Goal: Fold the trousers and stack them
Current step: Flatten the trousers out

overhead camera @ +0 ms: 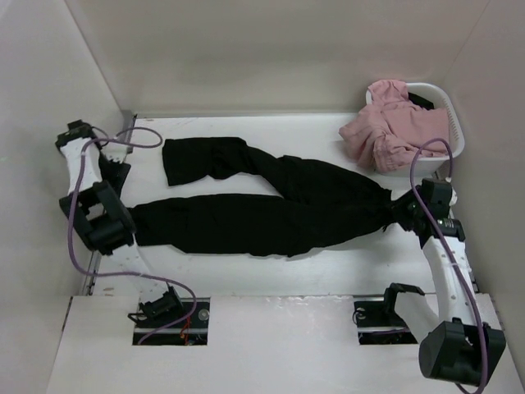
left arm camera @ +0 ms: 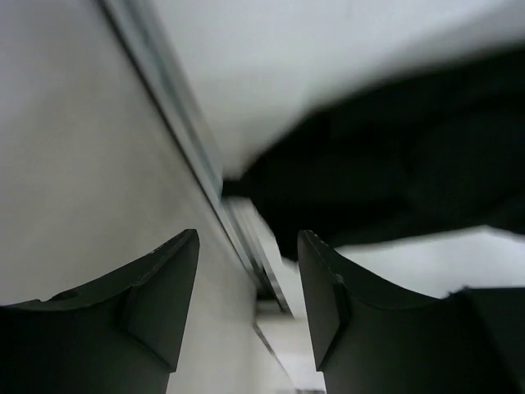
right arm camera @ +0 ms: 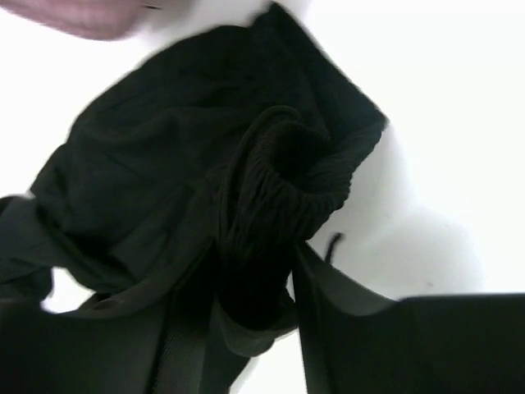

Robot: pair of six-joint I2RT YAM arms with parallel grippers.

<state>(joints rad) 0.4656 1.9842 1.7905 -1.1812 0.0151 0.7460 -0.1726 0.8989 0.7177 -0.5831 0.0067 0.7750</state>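
Observation:
The black trousers (overhead camera: 271,213) lie spread across the white table, both legs running left and the waist bunched at the right. My left gripper (overhead camera: 127,220) hangs at the end of the near leg. In the left wrist view the left gripper (left arm camera: 249,238) is open and holds nothing, with the trousers (left arm camera: 394,180) ahead and to its right. My right gripper (overhead camera: 402,209) is at the waist. In the right wrist view its jaws (right arm camera: 246,287) stand apart, and the gathered waistband of the trousers (right arm camera: 279,180) lies loosely between them.
A white basket (overhead camera: 453,123) at the back right holds a pink garment (overhead camera: 394,131), which also shows at the top edge as a pink garment (right arm camera: 82,12). White walls close in the table. The left wall and a metal rail (left arm camera: 189,139) run right beside my left gripper.

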